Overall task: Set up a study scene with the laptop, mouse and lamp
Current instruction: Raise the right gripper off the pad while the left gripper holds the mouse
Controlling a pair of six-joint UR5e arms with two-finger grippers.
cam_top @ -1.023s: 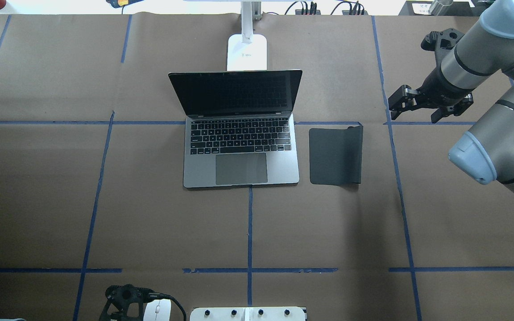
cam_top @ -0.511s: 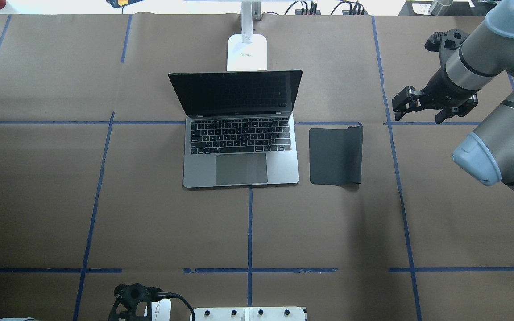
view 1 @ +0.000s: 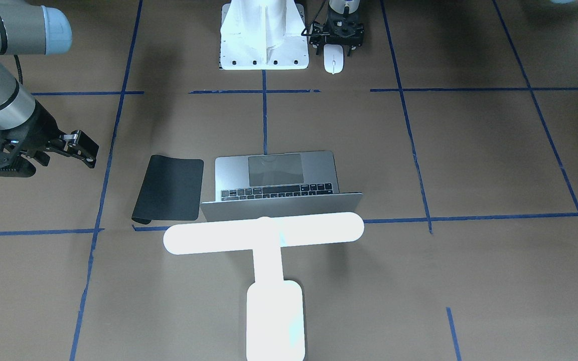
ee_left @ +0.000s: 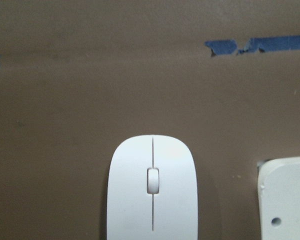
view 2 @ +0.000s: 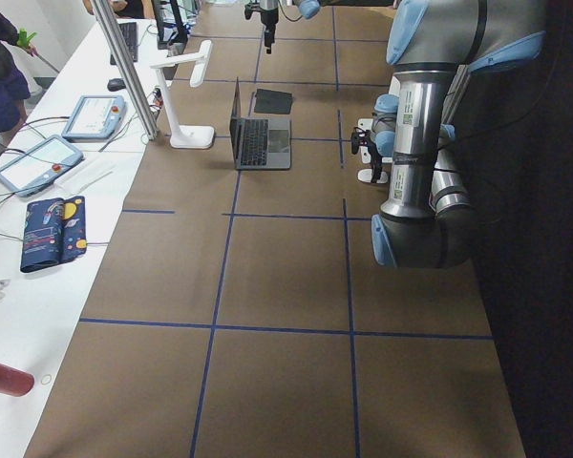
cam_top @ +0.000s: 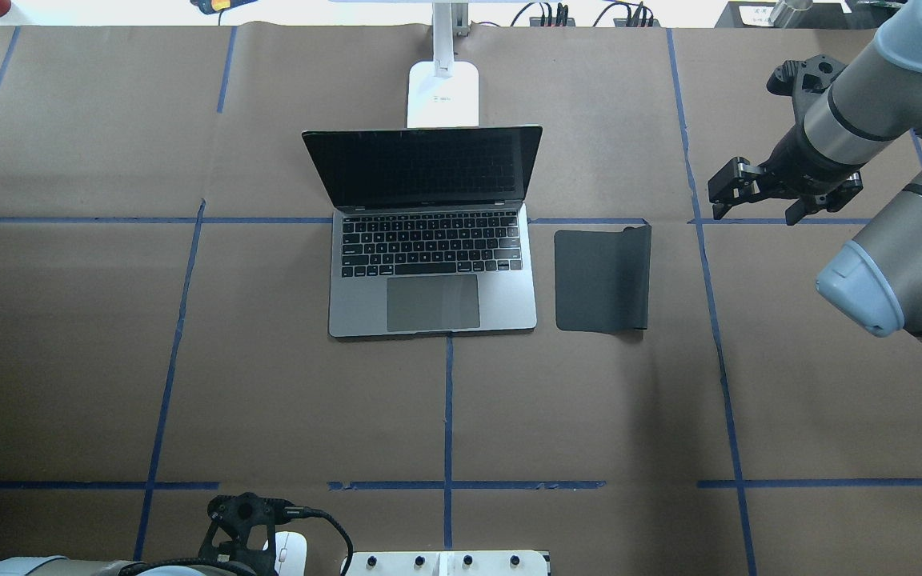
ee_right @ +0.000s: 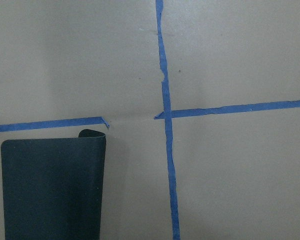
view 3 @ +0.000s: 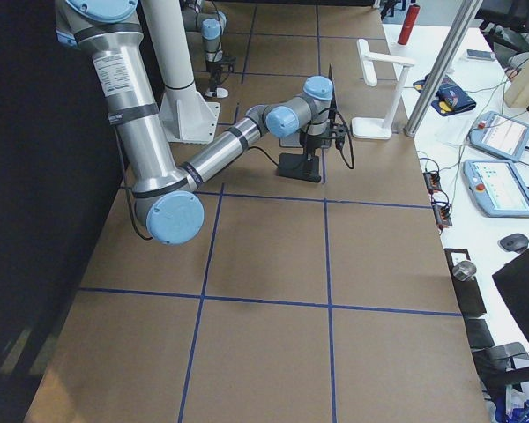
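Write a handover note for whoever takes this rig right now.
Left gripper: over the mouse, which lies on the table by the robot's base; open.
Right gripper: open, empty, in the air to the side of the black mat.
Done: laptop open at centre, lamp standing behind it.
To do: probably move the mouse onto the mat.

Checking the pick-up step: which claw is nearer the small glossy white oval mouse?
Left. The left claw hangs right at the small glossy white oval mouse beside the white bolted pedestal; the right claw is far across the table, beyond the black flexible mat.
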